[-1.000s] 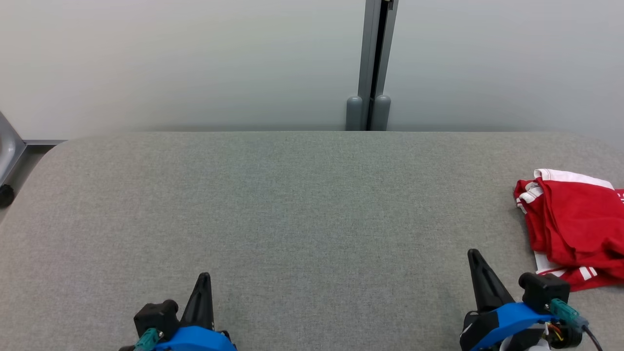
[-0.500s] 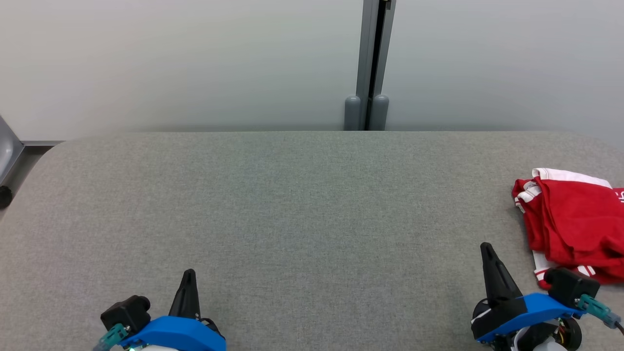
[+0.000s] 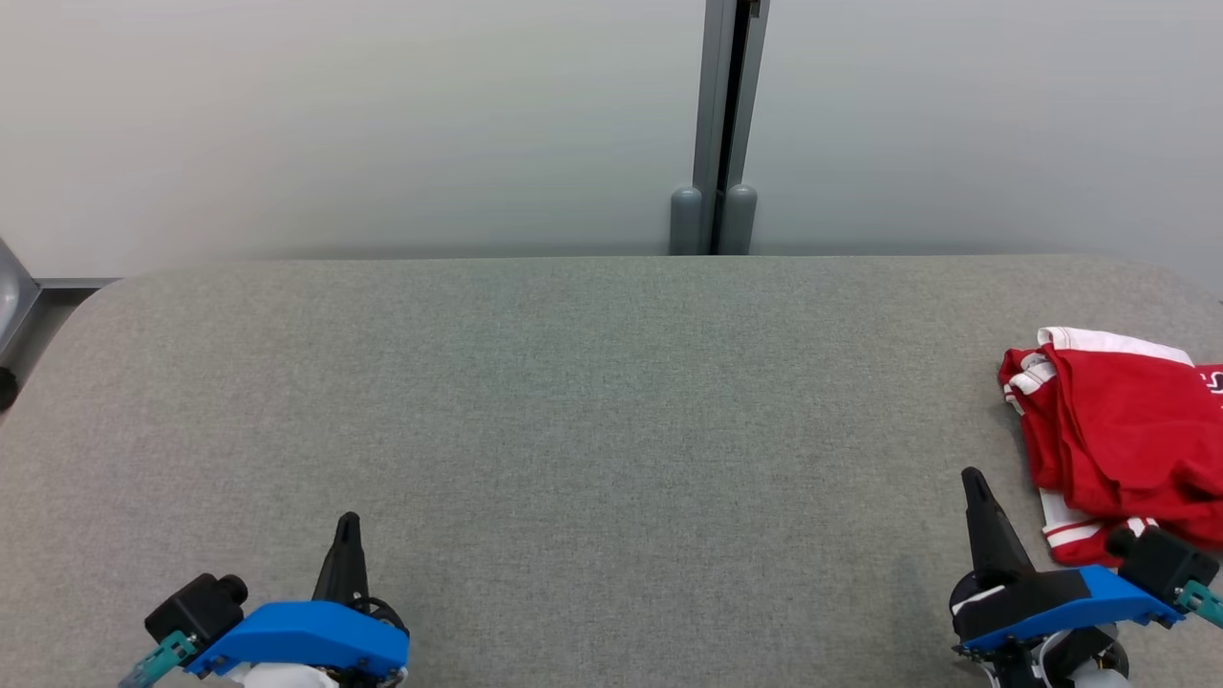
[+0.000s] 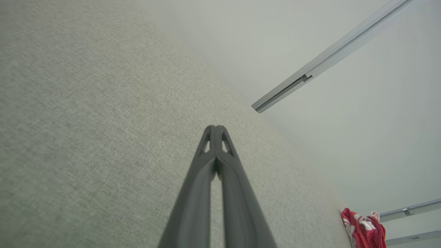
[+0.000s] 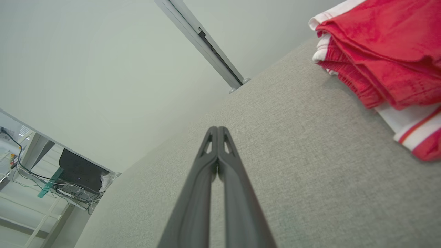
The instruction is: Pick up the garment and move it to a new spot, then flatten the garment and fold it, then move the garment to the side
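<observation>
Red garment (image 3: 1127,430), white trim, loosely folded, rumpled

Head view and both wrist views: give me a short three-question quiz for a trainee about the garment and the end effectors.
1. True or false: the red and white garment lies at the right side of the grey table.
2. Pick one. The right end effector is: A) open, B) shut on the garment, C) shut and empty.
3. Short answer: what does the left end effector hold?

Key: 1 true. 2 C, its fingers meet and the garment lies apart from them. 3 nothing, it is shut over bare table.
</observation>
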Tool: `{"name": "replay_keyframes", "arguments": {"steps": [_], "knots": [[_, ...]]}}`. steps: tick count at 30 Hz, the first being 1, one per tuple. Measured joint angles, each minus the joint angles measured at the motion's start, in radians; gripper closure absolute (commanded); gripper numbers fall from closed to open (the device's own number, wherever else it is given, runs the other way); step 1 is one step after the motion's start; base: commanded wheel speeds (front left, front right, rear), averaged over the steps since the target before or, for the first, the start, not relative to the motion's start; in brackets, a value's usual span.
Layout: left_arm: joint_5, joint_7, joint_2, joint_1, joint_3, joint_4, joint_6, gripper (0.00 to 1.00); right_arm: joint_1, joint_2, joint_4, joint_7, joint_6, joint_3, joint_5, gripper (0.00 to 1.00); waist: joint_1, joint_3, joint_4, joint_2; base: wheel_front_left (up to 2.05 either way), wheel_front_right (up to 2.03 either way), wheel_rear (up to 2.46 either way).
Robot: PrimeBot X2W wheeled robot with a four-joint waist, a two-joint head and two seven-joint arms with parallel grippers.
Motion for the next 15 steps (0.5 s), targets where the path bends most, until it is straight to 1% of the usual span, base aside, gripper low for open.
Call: {"name": "replay_keyframes", "arguments": {"steps": [10, 13, 15], "knots": [[-0.099, 0.03, -0.005, -0.003, 0.033, -0.02, -0.016, 1.0, 0.005, 0.0, -0.021, 0.028, 0.0, -0.009, 0.118, 1.0, 0.0, 0.0, -0.003, 0.0, 0.0, 0.0, 0.0], [-0.142, 0.044, -0.006, -0.006, 0.049, -0.03, -0.021, 1.0, 0.006, 0.0, -0.029, 0.042, 0.0, -0.014, 0.169, 1.0, 0.0, 0.001, -0.005, 0.0, 0.0, 0.0, 0.0], [-0.151, 0.045, -0.006, -0.006, 0.051, -0.032, -0.022, 1.0, 0.006, 0.0, -0.03, 0.045, 0.0, -0.016, 0.179, 1.0, 0.0, 0.001, -0.005, 0.0, 0.0, 0.0, 0.0]]}}
